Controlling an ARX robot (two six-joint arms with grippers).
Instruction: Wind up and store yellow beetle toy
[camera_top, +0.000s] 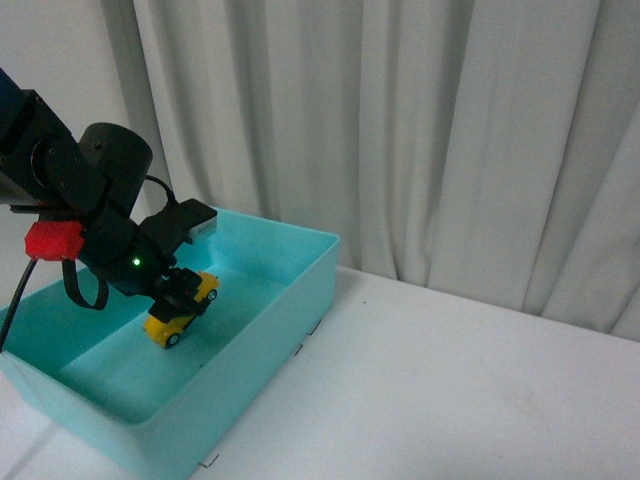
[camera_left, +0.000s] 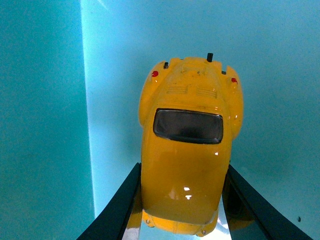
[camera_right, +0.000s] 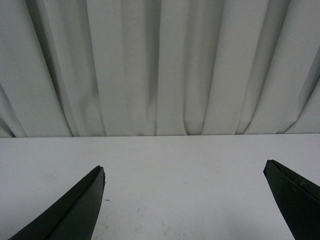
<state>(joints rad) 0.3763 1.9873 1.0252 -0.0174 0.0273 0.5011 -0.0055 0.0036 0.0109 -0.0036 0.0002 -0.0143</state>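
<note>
Teal bin (camera_top: 292, 298), lower left of the front frame, holds the yellow beetle toy (camera_top: 181, 312) tilted, clamped across its flanks by the left pincer (camera_top: 184, 292), long axis along the fingers (camera_left: 117, 210); the right pincer (camera_right: 184, 169) gapes apart, well away

I count from console: one toy (camera_top: 181, 309), yellow. One bin (camera_top: 290, 300), teal. Two grippers: left gripper (camera_top: 183, 293), right gripper (camera_right: 184, 167). One arm (camera_top: 70, 170) in front view, carrying one red tag (camera_top: 53, 240), one green light (camera_top: 135, 263). One table (camera_top: 450, 380). One curtain (camera_top: 400, 120), many folds.
</note>
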